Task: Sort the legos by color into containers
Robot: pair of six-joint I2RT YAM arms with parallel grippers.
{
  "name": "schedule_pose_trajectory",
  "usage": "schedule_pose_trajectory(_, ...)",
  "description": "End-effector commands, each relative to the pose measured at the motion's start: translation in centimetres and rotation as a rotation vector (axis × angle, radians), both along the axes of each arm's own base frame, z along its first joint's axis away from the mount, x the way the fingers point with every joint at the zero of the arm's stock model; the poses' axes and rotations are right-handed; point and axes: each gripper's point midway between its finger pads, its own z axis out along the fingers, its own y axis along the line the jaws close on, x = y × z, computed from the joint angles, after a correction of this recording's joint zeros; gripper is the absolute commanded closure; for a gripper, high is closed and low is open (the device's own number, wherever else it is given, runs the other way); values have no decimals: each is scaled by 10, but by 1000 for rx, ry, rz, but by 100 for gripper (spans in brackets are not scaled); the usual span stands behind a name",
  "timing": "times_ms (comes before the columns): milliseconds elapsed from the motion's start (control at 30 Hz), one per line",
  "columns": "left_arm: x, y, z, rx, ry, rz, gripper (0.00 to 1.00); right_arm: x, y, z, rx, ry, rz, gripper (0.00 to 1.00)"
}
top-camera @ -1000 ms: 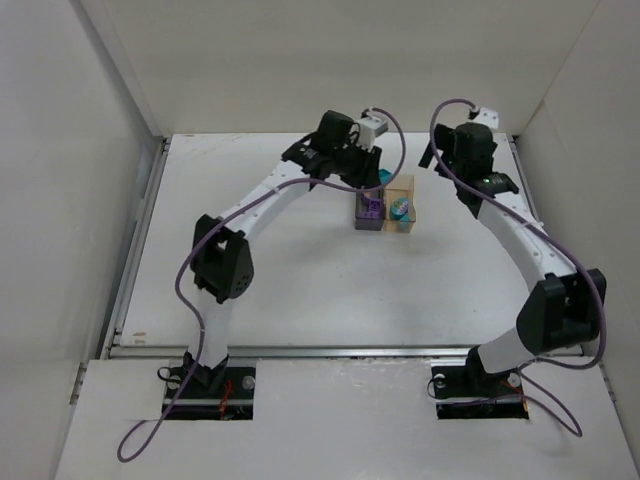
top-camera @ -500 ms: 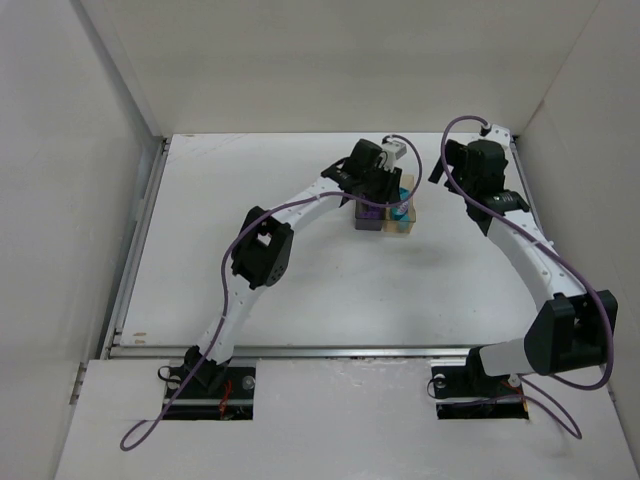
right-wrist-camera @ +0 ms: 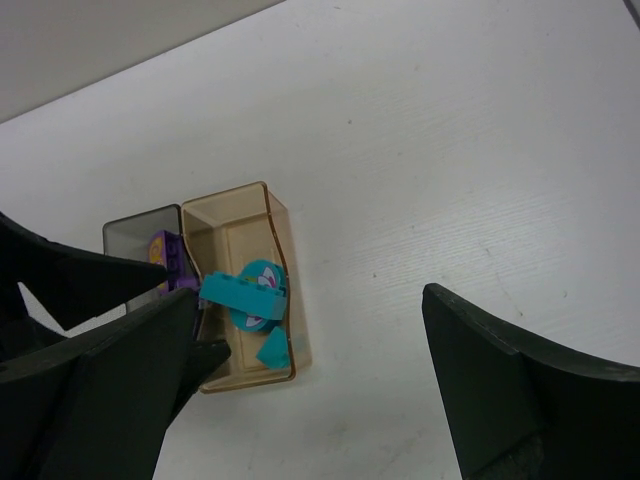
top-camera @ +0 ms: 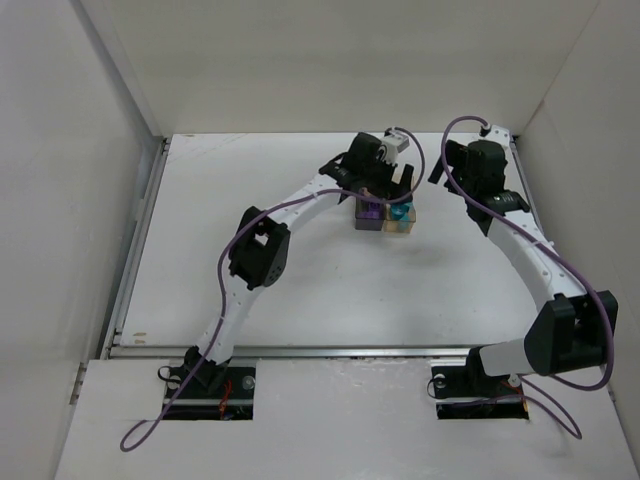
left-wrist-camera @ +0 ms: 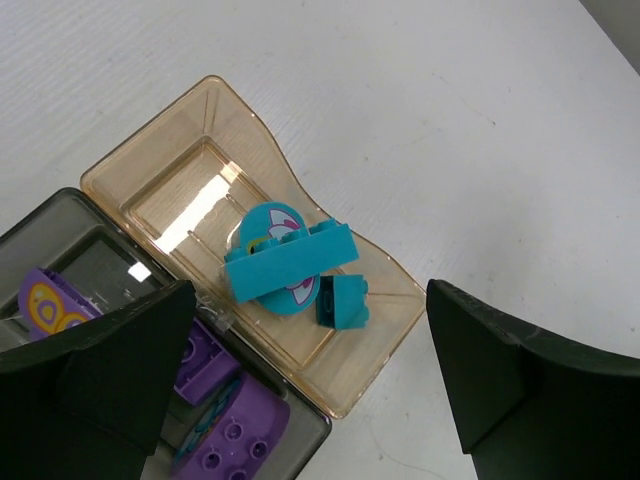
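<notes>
**In the amber bin (left-wrist-camera: pixel 160 150), teal legos (left-wrist-camera: pixel 290 262); in the grey bin (left-wrist-camera: pixel 70 225), purple legos (left-wrist-camera: pixel 235 445)**

Three teal legos lie in the amber bin: a long brick resting across a round printed piece, and a small brick just beside them. The grey bin touches the amber bin's left side. Both stand near the far edge of the white surface (top-camera: pixel 300 270), right of its middle. The left hand (left-wrist-camera: pixel 308 290) hangs above the bins, fingers spread wide, released and holding nothing. The right hand (right-wrist-camera: pixel 308 298), likewise spread and empty, is toward the far right corner.

left fingers (left-wrist-camera: pixel 95 385) above amber bin (left-wrist-camera: pixel 175 190), access blocked
</notes>
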Motion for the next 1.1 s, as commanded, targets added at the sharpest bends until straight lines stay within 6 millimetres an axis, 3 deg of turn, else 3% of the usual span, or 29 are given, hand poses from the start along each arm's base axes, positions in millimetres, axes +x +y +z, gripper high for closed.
schedule_pose_trajectory(0,-10,8,107,-94,-164,-33,0,-3,-1,52,23,-118,-15,0)
schedule_pose_trajectory(100,-2,43,127,-57,-197,30,0,-11,-15,64,-2,-135,-66,0)
schedule_pose_trajectory(233,40,132,151,51,-280,288,0,-37,-47,74,-27,-166,-174,0)
schedule_pose_trajectory(267,56,180,158,95,-294,418,0,-43,-56,74,-37,-174,-225,0)
schedule_pose_trajectory(333,67,229,159,141,-293,538,0,-57,-75,64,-71,-159,-310,0)
schedule_pose_trajectory(400,74,301,158,198,-287,698,0,-77,-100,67,-119,-189,-454,0)
schedule_pose_trajectory(433,72,323,152,224,-270,742,0,-87,-109,53,-149,-163,-501,0)
schedule_pose_trajectory(467,65,344,162,226,-282,786,0,-96,-117,55,-155,-183,-557,0)
schedule_pose_trajectory(500,61,377,142,280,-252,848,0,-103,-124,53,-164,-187,-611,0)
schedule_pose_trajectory(533,58,392,142,287,-258,884,0,-116,-141,50,-198,-184,-722,0)
schedule_pose_trajectory(600,40,427,131,341,-252,963,0,-129,-151,43,-205,-192,-810,0)
schedule_pose_trajectory(700,21,451,115,415,-249,1045,0,-130,-153,48,-200,-207,-833,0)
schedule_pose_trajectory(767,12,457,107,447,-245,1054,0,-119,-146,46,-177,-194,-786,0)
schedule_pose_trajectory(900,0,457,88,447,-194,1063,0,-105,-139,58,-119,-181,-777,0)
schedule_pose_trajectory(1067,-2,449,89,405,-177,1038,0,-97,-136,50,-95,-125,-801,0)
